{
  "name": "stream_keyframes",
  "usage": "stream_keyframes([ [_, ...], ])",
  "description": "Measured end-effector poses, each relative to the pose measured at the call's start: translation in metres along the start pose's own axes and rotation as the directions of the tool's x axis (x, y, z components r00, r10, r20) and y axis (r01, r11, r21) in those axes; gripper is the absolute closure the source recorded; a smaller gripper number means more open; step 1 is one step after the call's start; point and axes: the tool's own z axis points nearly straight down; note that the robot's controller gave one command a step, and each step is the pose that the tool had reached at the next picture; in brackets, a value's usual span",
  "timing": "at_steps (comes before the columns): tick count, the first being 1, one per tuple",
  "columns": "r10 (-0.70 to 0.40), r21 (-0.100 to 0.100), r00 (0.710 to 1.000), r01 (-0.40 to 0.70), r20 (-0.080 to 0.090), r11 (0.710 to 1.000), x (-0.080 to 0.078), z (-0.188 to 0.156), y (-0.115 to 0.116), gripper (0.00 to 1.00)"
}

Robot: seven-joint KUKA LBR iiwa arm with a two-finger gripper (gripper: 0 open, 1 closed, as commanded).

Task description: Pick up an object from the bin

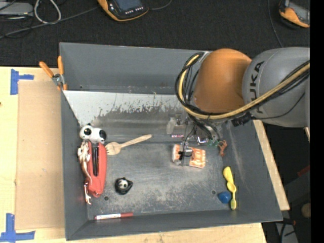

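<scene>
— What lies under the arm?
— A grey metal bin point(101, 105) with a scuffed floor, on a light wooden surface point(202, 24).
— And the gripper point(185, 154)?
— It hangs low over a small orange-and-white patterned block point(198, 159), right of centre. Clenched or released, nobody can tell. A pale wooden fork point(129, 143) lies to its left.

Free: bare bin floor point(152, 178) left of the orange packet point(197, 159).
Blocked further left: wooden spoon point(129, 143), red object point(97, 172).
Blocked right of it: yellow brush point(230, 184).
</scene>
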Motion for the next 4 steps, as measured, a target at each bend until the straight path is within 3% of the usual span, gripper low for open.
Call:
stream_keyframes([
  [1,0.078,0.0,0.997,-0.078,0.0,0.997,0.015,0.02,-0.027,0.0],
  [2,-0.202,0.0,0.979,0.202,0.003,0.979,0.009,0.013,-0.034,0.0],
  [3,0.092,0.0,0.996,-0.092,-0.002,0.996,0.017,0.016,-0.066,0.0],
  [4,0.112,-0.002,0.994,-0.111,0.004,0.994,0.018,0.076,-0.063,0.0],
])
